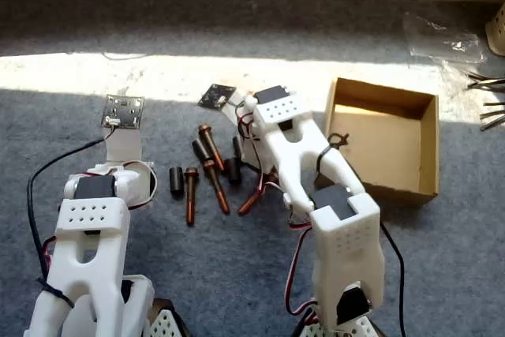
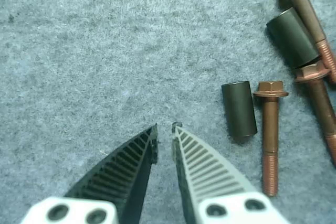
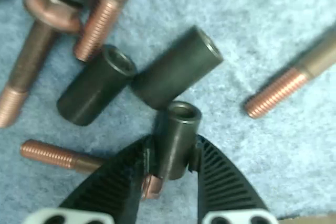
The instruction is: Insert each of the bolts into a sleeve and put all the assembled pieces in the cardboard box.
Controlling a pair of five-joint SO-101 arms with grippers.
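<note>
Near: the right gripper [image 3: 172, 145] pinches a dark sleeve [image 3: 178, 129] standing upright, bore up. All places below are taken from that sleeve.

- Just under it, beneath one finger, a bolt [image 3: 58, 156] lies flat. It is likely to snag or drag on the lift.
- Just beyond it lie a short loose sleeve [image 3: 94, 93] and a long loose sleeve [image 3: 176, 69], the long one almost touching it. A nudge could roll them.
- The sleeve is round and smooth, so it may pivot in the pinch.
- Farther off, the left gripper [image 2: 165, 128] has its jaws a narrow slit apart, holding nothing.
- Nearer than the left gripper is the cardboard box [image 1: 430, 147].
</note>
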